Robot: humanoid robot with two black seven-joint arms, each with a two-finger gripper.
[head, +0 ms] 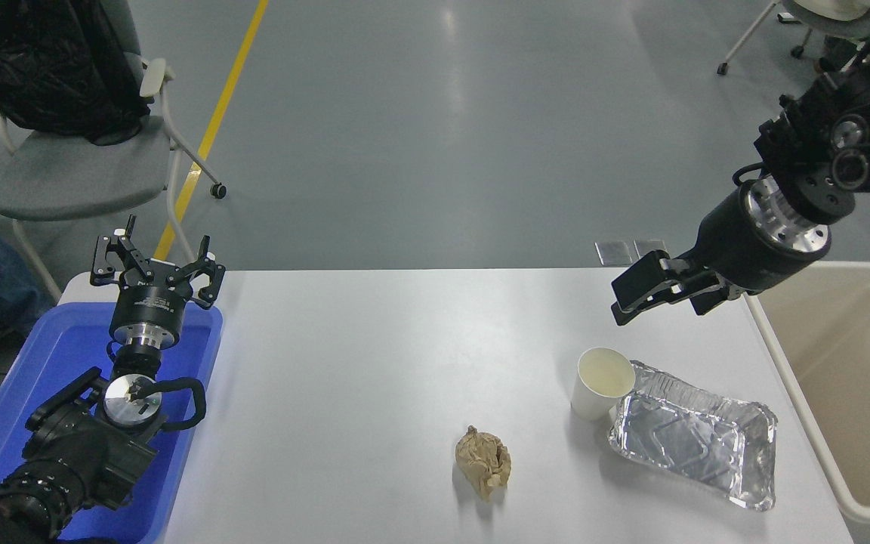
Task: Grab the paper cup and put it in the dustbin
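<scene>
Head view: cup [602,382] upright on bench [374,363], mouth up, at about 3 o'clock from bench centre, touching or just beside the foil tray [695,444] at its 4 o'clock. Bin [843,393] off the bench's 3 o'clock edge, well apart from cup, nothing visible inside. Paper ball [484,462] near cup's 8 o'clock, apart from it. Right gripper [643,291] hangs above the bench at cup's 1 o'clock, near but not touching, pointing down-left; jaws hold nothing, and the angle doesn't show whether they are wide or narrow. Left gripper [155,268] parked at 9 o'clock over the blue tray [50,363], jaws wide, holding nothing.

Step, as a guess: approach to cup, grasp not yet made.

Risks: cup is light and likely tips or skids if one jaw hits the rim first. Tray sits tight against the cup, so a jaw on that side could catch foil or drag the tray. Squeezing too hard could crush thin paper. Carry to bin crosses over the tray; a loose grip could drop the cup short of the rim.
</scene>
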